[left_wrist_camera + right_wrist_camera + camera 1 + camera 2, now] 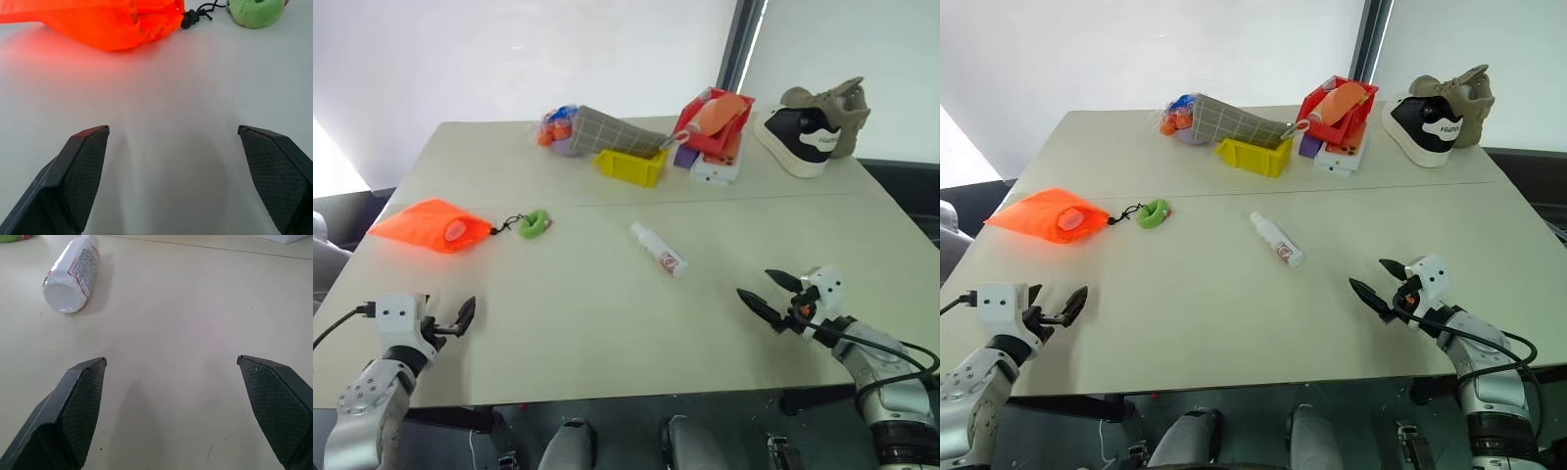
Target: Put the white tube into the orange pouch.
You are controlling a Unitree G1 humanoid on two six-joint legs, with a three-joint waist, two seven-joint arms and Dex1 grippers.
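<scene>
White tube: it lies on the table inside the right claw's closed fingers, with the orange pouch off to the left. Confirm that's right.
Not quite. The white tube lies on the table untouched, ahead of the right claw, which is open and empty, as the right wrist view shows. The orange pouch is off to the left.

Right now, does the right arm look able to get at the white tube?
Probably yes. The white tube lies flat on bare table, apart from the clutter at the far edge, and the right end effector is open with nothing between them. It should only need to reach forward and to its left.
</scene>
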